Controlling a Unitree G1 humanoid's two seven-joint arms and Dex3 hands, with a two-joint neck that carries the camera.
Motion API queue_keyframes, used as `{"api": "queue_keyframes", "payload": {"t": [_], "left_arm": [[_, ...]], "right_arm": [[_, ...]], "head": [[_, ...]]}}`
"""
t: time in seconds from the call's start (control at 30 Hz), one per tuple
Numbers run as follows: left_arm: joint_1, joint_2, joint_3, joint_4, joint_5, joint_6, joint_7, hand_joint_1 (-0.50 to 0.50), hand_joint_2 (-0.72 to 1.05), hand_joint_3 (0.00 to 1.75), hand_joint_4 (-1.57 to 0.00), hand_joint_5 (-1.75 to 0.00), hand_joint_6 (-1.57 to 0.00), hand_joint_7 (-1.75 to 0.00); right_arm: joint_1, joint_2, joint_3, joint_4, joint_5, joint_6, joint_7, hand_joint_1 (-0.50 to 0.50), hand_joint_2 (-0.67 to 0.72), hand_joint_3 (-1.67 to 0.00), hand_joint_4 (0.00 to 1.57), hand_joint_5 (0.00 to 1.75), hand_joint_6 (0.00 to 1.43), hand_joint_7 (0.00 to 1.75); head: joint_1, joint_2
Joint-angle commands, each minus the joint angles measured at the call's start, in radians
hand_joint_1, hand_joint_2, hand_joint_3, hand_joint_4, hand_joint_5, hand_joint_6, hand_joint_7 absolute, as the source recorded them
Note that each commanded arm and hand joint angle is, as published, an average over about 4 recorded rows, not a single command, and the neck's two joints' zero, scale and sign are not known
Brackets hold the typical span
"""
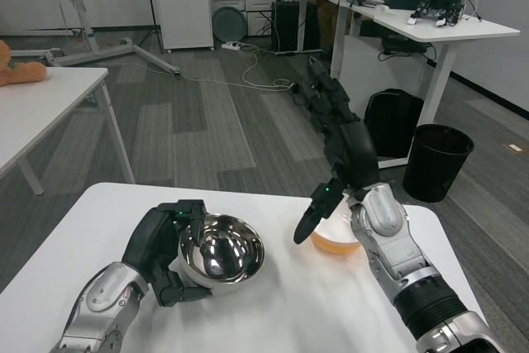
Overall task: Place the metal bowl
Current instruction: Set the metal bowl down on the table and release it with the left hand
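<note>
A shiny metal bowl (221, 252) is at the middle of the white table (273, 320), tilted a little toward me. My left hand (164, 250) grips its left rim, fingers curled over the edge and under the side. My right hand (343, 155) is raised above the table's far edge, fingers spread and holding nothing, with one finger hanging down beside an orange bowl (337, 240). Whether the metal bowl touches the tabletop I cannot tell.
The orange bowl sits to the right of the metal bowl, under my right wrist. A second white table (41, 113) stands at the left with an orange plush toy (16, 68). A black bin (436, 163) and desks stand at the right.
</note>
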State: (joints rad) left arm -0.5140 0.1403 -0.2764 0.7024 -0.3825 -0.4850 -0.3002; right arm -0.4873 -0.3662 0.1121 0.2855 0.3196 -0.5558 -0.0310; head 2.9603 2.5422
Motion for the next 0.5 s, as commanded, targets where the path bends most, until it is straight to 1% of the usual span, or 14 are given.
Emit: {"api": "queue_keyframes", "payload": {"t": [0.03,0.07,0.1,0.13,0.17,0.23,0.27,0.3,0.37,0.43,0.5], "left_arm": [[-0.011,0.009,-0.011,0.025,-0.023,-0.014,-0.001,-0.50,1.05,1.57,-0.82,-1.75,-1.07,-1.55],[-0.011,0.008,-0.011,0.031,-0.023,-0.014,-0.004,-0.50,1.05,1.59,-0.68,-1.75,-0.90,-1.62],[-0.011,0.009,-0.012,0.036,-0.025,-0.013,-0.013,-0.50,1.05,1.61,-0.57,-1.75,-0.76,-1.64],[-0.011,0.010,-0.015,0.042,-0.032,-0.010,-0.031,-0.50,1.05,1.64,-0.42,-1.75,-0.58,-1.64],[-0.011,0.010,-0.017,0.045,-0.038,-0.007,-0.046,-0.50,1.05,1.66,-0.26,-1.75,-0.40,-1.61],[-0.012,0.012,-0.022,0.050,-0.049,0.008,-0.075,-0.50,1.05,1.66,-0.07,-1.75,-0.20,-1.43],[-0.012,0.012,-0.022,0.050,-0.049,0.013,-0.078,-0.50,1.05,1.66,-0.02,-1.75,-0.13,-1.34],[-0.012,0.012,-0.023,0.051,-0.049,0.020,-0.084,-0.50,1.05,1.66,0.00,-1.75,-0.10,-1.29],[-0.012,0.013,-0.025,0.051,-0.050,0.030,-0.091,-0.50,1.05,1.66,0.00,-1.75,-0.05,-1.15],[-0.012,0.013,-0.028,0.051,-0.051,0.039,-0.098,-0.50,1.05,1.61,0.00,-1.75,-0.01,-1.01],[-0.012,0.014,-0.032,0.051,-0.064,0.044,-0.108,-0.50,1.05,1.59,0.00,-1.75,0.00,-0.93]], "right_arm": [[-0.011,-0.002,0.001,0.004,0.009,-0.010,-0.006,-0.35,0.72,0.00,0.00,0.00,0.00,0.07],[-0.010,-0.002,0.001,0.004,0.009,-0.010,-0.006,-0.35,0.72,0.00,0.00,0.00,0.00,0.07],[-0.010,-0.002,0.001,0.004,0.009,-0.010,-0.006,-0.36,0.72,0.00,0.00,0.00,0.00,0.07],[-0.010,-0.002,0.001,0.004,0.009,-0.010,-0.005,-0.38,0.72,0.00,0.00,0.00,0.00,0.07],[-0.010,-0.002,0.001,0.004,0.009,-0.010,-0.005,-0.38,0.72,0.00,0.00,0.00,0.00,0.07],[-0.009,-0.002,0.001,0.004,0.009,-0.011,-0.004,-0.38,0.72,0.00,0.00,0.00,0.00,0.07],[-0.009,-0.002,0.001,0.004,0.009,-0.011,-0.004,-0.38,0.72,0.00,0.00,0.00,0.00,0.07],[-0.009,-0.002,0.002,0.004,0.009,-0.011,-0.005,-0.38,0.72,0.00,0.00,0.00,0.00,0.07],[-0.009,-0.002,0.003,0.004,0.009,-0.011,-0.005,-0.38,0.72,0.00,0.00,0.00,0.00,0.07],[-0.008,-0.002,0.003,0.004,0.009,-0.012,-0.006,-0.38,0.72,0.00,0.00,0.00,0.00,0.07],[-0.008,-0.002,0.003,0.004,0.009,-0.012,-0.006,-0.38,0.72,0.00,0.00,0.00,0.00,0.07]], "head": [[0.000,-0.005],[0.000,-0.007],[0.001,-0.010],[0.002,-0.013],[0.003,-0.016],[0.004,-0.021],[0.005,-0.024],[0.004,-0.024],[0.004,-0.029],[0.003,-0.036],[0.003,-0.044]]}}
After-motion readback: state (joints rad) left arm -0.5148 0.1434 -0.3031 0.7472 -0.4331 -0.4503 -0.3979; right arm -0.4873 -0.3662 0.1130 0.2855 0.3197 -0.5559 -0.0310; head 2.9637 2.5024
